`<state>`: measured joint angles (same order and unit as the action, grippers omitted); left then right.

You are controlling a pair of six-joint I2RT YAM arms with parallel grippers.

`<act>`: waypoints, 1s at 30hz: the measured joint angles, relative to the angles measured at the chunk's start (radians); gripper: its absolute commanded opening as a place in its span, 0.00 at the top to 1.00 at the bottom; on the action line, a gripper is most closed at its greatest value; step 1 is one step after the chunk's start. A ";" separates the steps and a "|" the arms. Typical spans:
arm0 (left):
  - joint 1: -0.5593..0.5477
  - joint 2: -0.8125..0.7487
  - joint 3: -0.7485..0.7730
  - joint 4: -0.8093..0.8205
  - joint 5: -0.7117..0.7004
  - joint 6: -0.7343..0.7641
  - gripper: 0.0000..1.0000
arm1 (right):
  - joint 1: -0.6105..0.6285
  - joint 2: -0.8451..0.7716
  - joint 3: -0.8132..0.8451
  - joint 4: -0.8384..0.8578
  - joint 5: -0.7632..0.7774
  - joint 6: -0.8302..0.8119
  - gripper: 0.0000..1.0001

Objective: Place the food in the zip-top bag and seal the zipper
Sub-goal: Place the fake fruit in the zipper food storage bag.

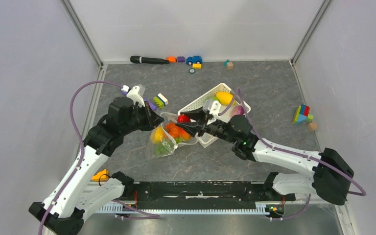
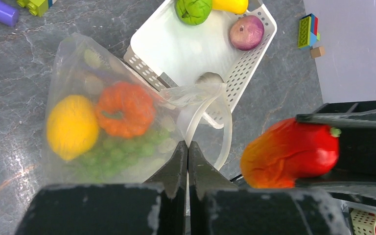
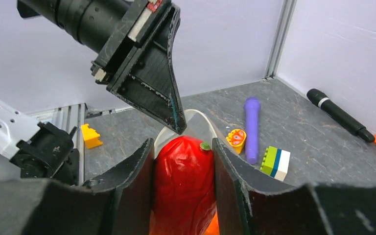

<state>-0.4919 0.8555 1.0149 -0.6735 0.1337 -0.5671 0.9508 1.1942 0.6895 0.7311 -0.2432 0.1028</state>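
Observation:
The clear dotted zip-top bag (image 1: pixel 162 143) lies left of the white basket (image 1: pixel 194 103). In the left wrist view the bag (image 2: pixel 73 63) holds a yellow fruit (image 2: pixel 72 126), an orange pumpkin (image 2: pixel 126 108) and green grapes (image 2: pixel 117 152). My left gripper (image 2: pixel 188 146) is shut on the bag's mouth edge, and the zipper strip (image 2: pixel 227 128) loops up from it. My right gripper (image 3: pixel 182 144) is shut on a red-orange fruit (image 3: pixel 183 181), held just beside the bag's mouth (image 1: pixel 183 118). A green fruit (image 2: pixel 193 10), a yellow fruit (image 2: pixel 231 5) and a purple onion (image 2: pixel 246 32) lie in the basket (image 2: pixel 176 49).
A black microphone (image 1: pixel 149 60) and toy blocks (image 1: pixel 194 60) lie along the back wall. More blocks (image 1: pixel 302 114) sit at the right. A purple cylinder (image 3: pixel 251 127) and a green-white block (image 3: pixel 275 162) lie behind the bag. A yellow block (image 1: pixel 100 175) sits by the left arm.

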 measured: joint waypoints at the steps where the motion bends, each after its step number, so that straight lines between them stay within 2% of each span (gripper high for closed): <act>1: 0.000 0.000 0.000 0.000 0.002 0.000 0.98 | 0.010 0.021 0.000 0.023 0.002 -0.010 1.00; 14: 0.000 0.000 -0.001 0.001 0.010 0.000 0.98 | 0.034 0.154 0.000 0.131 0.142 -0.076 1.00; 30: 0.000 0.000 -0.001 0.002 0.026 0.000 0.98 | 0.034 0.213 0.000 0.110 0.146 -0.074 0.94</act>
<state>-0.4919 0.8558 1.0138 -0.6712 0.1600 -0.5671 0.9844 1.4071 0.6895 0.8410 -0.0967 0.0288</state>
